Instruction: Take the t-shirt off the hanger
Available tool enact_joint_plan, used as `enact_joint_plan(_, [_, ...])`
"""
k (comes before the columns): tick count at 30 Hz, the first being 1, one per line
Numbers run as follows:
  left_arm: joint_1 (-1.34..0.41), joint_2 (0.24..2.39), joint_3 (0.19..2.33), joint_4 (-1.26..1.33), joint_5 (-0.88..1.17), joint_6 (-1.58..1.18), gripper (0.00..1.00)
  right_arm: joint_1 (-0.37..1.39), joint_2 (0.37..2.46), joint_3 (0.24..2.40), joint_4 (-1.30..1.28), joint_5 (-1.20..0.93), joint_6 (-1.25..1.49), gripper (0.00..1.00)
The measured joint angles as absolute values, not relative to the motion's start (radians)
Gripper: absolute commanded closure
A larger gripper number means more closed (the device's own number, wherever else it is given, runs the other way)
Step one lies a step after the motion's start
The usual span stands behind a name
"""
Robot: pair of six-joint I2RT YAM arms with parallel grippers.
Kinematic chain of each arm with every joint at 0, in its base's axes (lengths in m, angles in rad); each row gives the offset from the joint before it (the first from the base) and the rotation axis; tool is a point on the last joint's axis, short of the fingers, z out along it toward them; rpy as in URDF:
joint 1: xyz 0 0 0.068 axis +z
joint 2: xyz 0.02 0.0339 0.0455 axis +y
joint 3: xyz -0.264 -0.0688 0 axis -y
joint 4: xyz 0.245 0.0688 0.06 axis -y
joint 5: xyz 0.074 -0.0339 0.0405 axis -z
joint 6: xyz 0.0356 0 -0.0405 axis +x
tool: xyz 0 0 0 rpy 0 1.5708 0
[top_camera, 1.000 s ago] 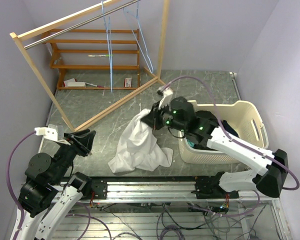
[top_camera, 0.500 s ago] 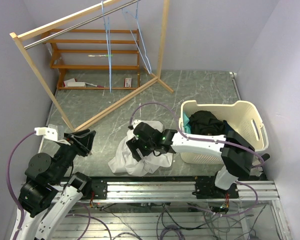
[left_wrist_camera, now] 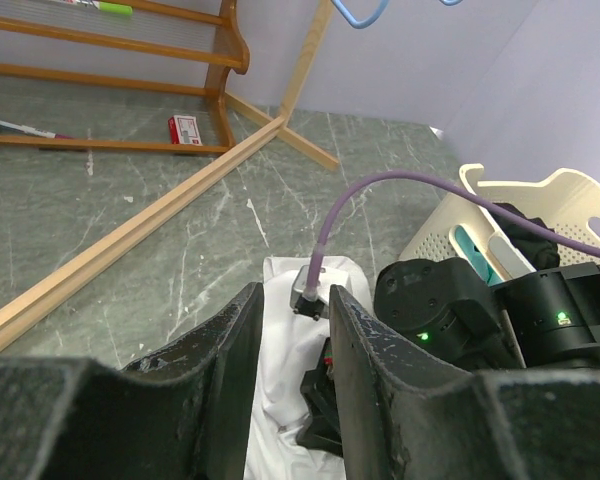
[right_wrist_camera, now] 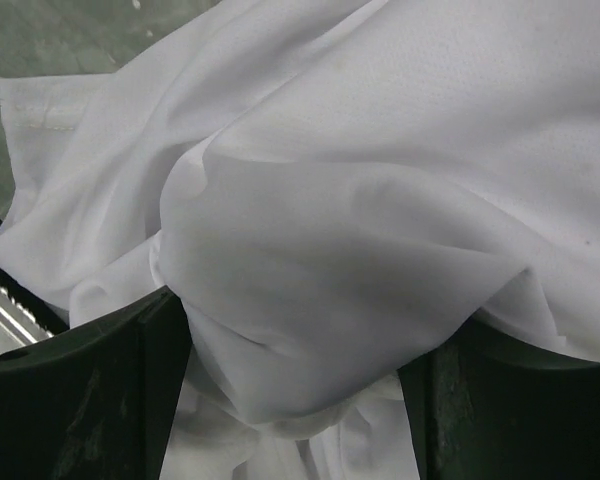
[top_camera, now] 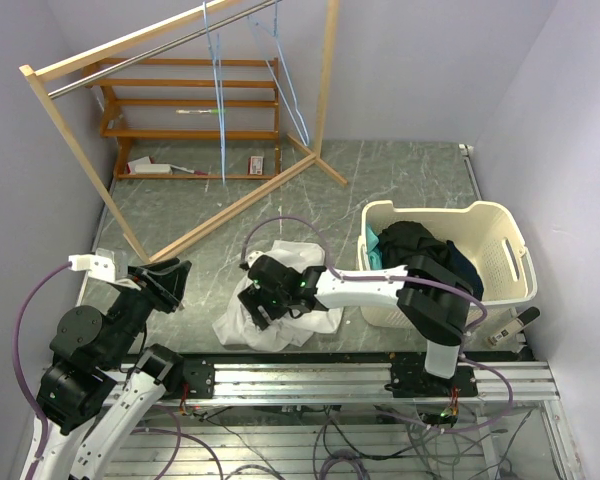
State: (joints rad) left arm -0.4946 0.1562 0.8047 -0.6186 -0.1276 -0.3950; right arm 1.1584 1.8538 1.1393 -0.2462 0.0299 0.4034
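The white t-shirt (top_camera: 232, 322) lies in a crumpled heap on the green floor, off any hanger; it also shows in the left wrist view (left_wrist_camera: 278, 400). Two bare blue wire hangers (top_camera: 217, 100) hang from the rail of the wooden rack. My right gripper (top_camera: 261, 304) rests low on the heap. In the right wrist view its jaws stand wide apart (right_wrist_camera: 295, 350), and a loose fold of the t-shirt (right_wrist_camera: 380, 150) bulges between them. My left gripper (top_camera: 168, 277) hovers left of the heap, its fingers (left_wrist_camera: 293, 300) slightly apart with nothing between them.
A cream laundry basket (top_camera: 500, 225) holding dark clothes stands to the right. The wooden rack (top_camera: 230, 205) with its diagonal floor beam and low shelves (top_camera: 190, 132) fills the back left. The right arm's purple cable (top_camera: 290, 222) loops over the shirt.
The right arm swung down and left from beside the basket, lowering the t-shirt onto the floor. Its jaws went from shut on the cloth to wide apart. The left arm stayed still.
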Motion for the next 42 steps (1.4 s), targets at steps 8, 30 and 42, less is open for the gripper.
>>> enact_joint_plan(8, [-0.495,0.156,0.805,-0.619,-0.128,-0.398,0.56,1.163,1.898,1.166,-0.187,0.053,0.403,1.0])
enact_joint_plan(30, [-0.495,0.156,0.805,-0.619,-0.129,-0.398,0.57,0.653,1.203,1.502,-0.554,0.272,0.345,1.0])
enact_joint_plan(42, [-0.495,0.156,0.805,-0.619,-0.129,-0.399,0.57,0.645,0.908,1.523,-0.809,0.788,0.348,1.0])
